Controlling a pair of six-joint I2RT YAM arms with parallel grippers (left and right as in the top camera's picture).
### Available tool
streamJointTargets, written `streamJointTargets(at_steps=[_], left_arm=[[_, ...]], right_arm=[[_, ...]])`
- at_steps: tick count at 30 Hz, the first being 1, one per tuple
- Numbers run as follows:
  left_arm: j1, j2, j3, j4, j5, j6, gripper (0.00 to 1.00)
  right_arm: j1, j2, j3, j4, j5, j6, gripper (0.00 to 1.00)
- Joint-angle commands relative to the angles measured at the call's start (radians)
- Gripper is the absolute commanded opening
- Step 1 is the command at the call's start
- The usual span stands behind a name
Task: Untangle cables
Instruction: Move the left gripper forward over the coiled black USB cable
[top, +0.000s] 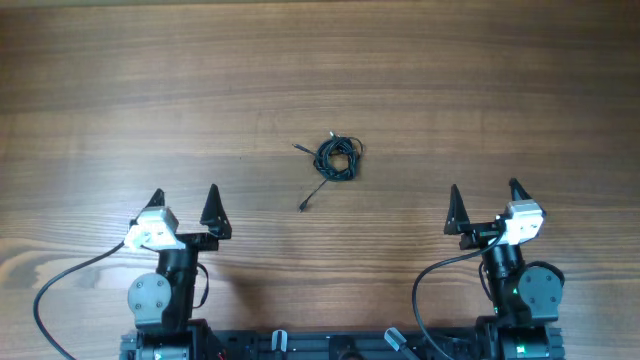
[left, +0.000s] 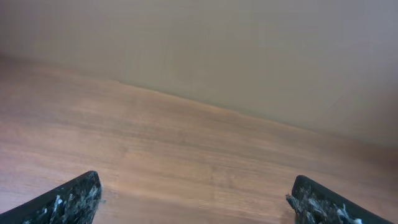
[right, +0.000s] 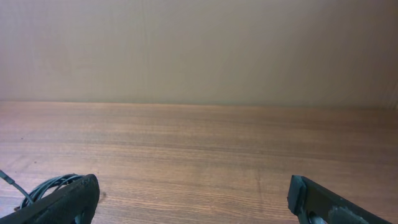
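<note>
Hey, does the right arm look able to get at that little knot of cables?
Probably yes. The right gripper is open and empty, and nothing stands on the table between it and the cables, bunched ahead to its left. Its actual reach is unconfirmed.

Wood-grain table (top: 100, 80) w/ small knot of thin black cables (top: 337, 158) near ctr.

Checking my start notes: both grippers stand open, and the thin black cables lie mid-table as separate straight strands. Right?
Not quite. The overhead view shows the thin black wire cables bunched in one small coiled knot, with two ends trailing out. The left gripper and right gripper do stand open.
</note>
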Motion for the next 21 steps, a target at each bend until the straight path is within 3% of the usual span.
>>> streamJointTargets(at_steps=[1, 8, 14, 17, 21], left_arm=[[-0.002, -0.005, 0.035, -0.044, 0.009, -0.104, 1.0], [-0.002, 0.089, 0.137, -0.119, 0.008, -0.103, 1.0], [-0.002, 0.358, 0.321, -0.143, 0.026, -0.094, 1.0], [-0.002, 0.492, 0.455, -0.228, 0.054, -0.091, 1.0], [-0.002, 0.663, 0.667, -0.457, 0.056, -0.091, 1.0]], right_arm=[[0.004, -0.016, -0.001, 0.002, -0.004, -0.017, 1.0], [0.004, -0.016, -0.001, 0.002, -0.004, -0.017, 1.0], [0.004, -0.016, -0.001, 0.002, -0.004, -0.017, 1.0], [0.004, -0.016, -0.001, 0.002, -0.004, -0.017, 1.0], [0.004, -0.016, -0.001, 0.002, -0.004, -0.017, 1.0]])
